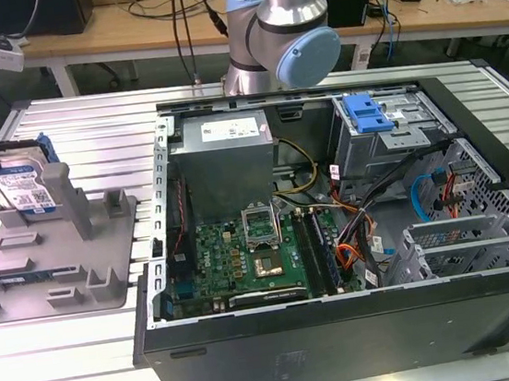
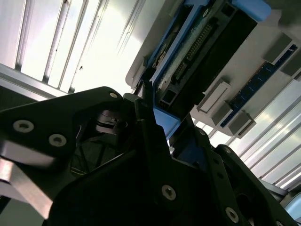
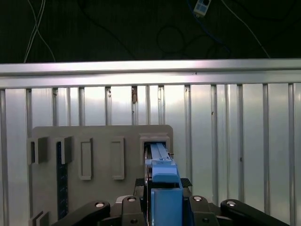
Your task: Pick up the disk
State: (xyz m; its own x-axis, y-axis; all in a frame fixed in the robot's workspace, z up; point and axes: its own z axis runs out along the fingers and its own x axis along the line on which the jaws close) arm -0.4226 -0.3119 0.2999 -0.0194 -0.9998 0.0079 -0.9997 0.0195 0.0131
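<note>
Desk (image 1: 100, 367): ribbed aluminium surface carrying everything here.
Computer case (image 1: 365, 335): lies open beside the grey holder, on the exterior view's right of it; inside are a green motherboard (image 1: 244, 257), a grey power supply (image 1: 225, 162) and a metal drive cage with a blue latch (image 1: 368, 116).
Grey holder (image 1: 50, 262): flat plastic tray with posts and slots, the landmark for the rest; a memory stick (image 3: 59, 181) stands in one of its slots.
Disk (image 1: 24, 186): upright on edge in the holder's far slot, label facing the exterior camera, blue rails showing.
Gripper (image 3: 162, 207): directly above the holder, over that slot, closed narrowly on the disk's blue-railed top edge; in both wrist views the dark fingers (image 2: 155, 136) sit against its two faces.
Step in hand, as I judge it: the grasp looks made and the disk is still in its slot; done well means keeping the squeeze centred and drawing straight along the slot so the rails do not bind on the posts.
</note>
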